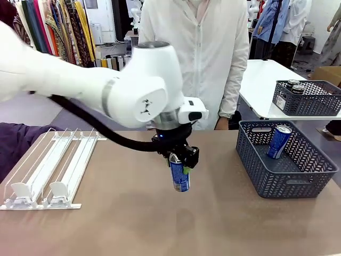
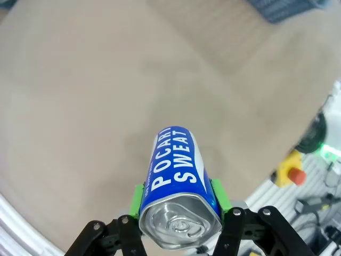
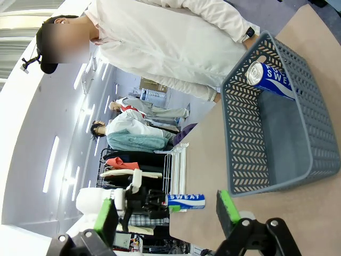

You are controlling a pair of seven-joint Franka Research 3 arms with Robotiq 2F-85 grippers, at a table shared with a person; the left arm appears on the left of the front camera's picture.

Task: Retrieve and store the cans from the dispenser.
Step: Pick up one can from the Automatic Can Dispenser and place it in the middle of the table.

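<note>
Left gripper (image 1: 179, 169) hanging over the middle of the table (image 1: 133, 224), jaws clenched on a blue Pocari Sweat can (image 1: 180, 175), gripping it near the silver top with the can's body pointing down, clear of the tabletop. Seen from the left wrist, green pads (image 2: 137, 200) pressing both sides of that can (image 2: 178, 192), tan table (image 2: 80, 106) spreading beneath.

Dispenser (image 1: 50, 170) lying flat at the near left of the table, white lanes running near to far, pusher tabs (image 1: 20, 190) sitting at the near end.

Grey basket (image 1: 285, 162) standing at the right of the table, holding a second blue can (image 1: 278, 142) leaning tilted against the far wall. Second grey basket (image 1: 309, 98) resting on a white table (image 1: 261, 85) at the far right, holding dark cans (image 1: 294, 87) near its left corner.

Person (image 1: 200, 53) in a white jacket standing at the far side of the table, just behind the left arm (image 1: 80, 85).

Right gripper (image 3: 165, 213) looking sideways across the scene, jaws released and spread wide, green fingers (image 3: 227, 209) holding nothing. In that view, basket (image 3: 250, 144) showing with its can (image 3: 269, 79) lying against the wall, and the left gripper (image 3: 149, 200) farther off grasping the carried can (image 3: 185, 200). Dispenser (image 3: 173, 170) appearing beyond as thin white rails.
</note>
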